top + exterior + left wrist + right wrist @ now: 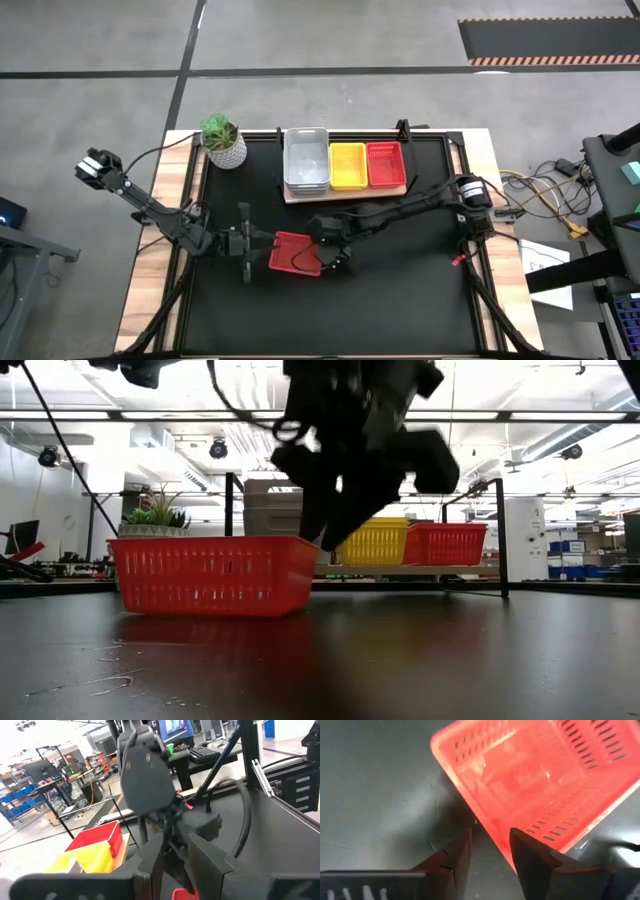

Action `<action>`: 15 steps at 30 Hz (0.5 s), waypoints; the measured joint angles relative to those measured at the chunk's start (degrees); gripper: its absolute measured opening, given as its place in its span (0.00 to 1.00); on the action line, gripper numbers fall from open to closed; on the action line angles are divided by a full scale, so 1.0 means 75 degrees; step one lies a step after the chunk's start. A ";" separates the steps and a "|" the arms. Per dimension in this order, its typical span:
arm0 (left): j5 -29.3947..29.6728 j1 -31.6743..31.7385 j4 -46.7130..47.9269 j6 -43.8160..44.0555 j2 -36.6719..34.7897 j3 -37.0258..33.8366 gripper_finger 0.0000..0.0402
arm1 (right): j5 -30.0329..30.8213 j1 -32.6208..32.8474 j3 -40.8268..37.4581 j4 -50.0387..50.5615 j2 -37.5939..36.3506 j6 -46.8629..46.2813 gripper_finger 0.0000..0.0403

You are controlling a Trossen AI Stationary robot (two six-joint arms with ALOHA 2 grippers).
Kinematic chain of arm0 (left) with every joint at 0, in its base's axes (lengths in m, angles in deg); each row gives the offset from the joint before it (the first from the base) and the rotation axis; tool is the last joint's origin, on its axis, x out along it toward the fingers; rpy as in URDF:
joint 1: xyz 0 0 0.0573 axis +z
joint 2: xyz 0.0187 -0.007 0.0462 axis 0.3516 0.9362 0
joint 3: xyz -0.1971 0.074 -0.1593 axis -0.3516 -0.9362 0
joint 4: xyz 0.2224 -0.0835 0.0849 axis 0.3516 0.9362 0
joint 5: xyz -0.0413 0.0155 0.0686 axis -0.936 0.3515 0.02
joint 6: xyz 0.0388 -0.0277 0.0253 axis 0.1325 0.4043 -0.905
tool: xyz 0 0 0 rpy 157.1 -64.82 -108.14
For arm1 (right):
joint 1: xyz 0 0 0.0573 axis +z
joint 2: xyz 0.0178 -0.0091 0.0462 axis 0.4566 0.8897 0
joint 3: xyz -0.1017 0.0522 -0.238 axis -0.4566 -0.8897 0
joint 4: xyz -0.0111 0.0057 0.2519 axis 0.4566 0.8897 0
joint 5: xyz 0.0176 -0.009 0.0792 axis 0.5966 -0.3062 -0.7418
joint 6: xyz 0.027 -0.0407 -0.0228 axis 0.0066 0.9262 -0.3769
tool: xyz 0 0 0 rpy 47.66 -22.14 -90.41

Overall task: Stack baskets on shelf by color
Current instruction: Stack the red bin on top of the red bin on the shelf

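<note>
Lying beside the right gripper point(487, 851) (fingers parted): red basket point(535, 775).

A shallow red plastic mesh basket point(294, 253) is lying at the frame's centre on the black table mat point(400, 300), with 2 dark grippers flanking it: the left gripper point(250, 243) is sitting beside its left edge and the right gripper point(330, 256) is hanging over its right rim.
</note>
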 joint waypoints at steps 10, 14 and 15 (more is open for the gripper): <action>0.0323 0.0000 -0.0028 0.0027 0.0050 0.0000 0.18 | -0.0006 -0.0108 0.0162 -0.0047 0.0753 0.0541 0.25; 0.0446 0.0000 -0.0012 0.0044 0.0050 0.0000 0.18 | -0.0004 -0.0087 0.0208 -0.0011 0.0806 0.0565 0.08; 0.0450 0.0000 -0.0004 0.0046 0.0050 0.0000 0.18 | 0.0009 -0.0065 0.0208 0.0017 0.0791 0.0576 0.05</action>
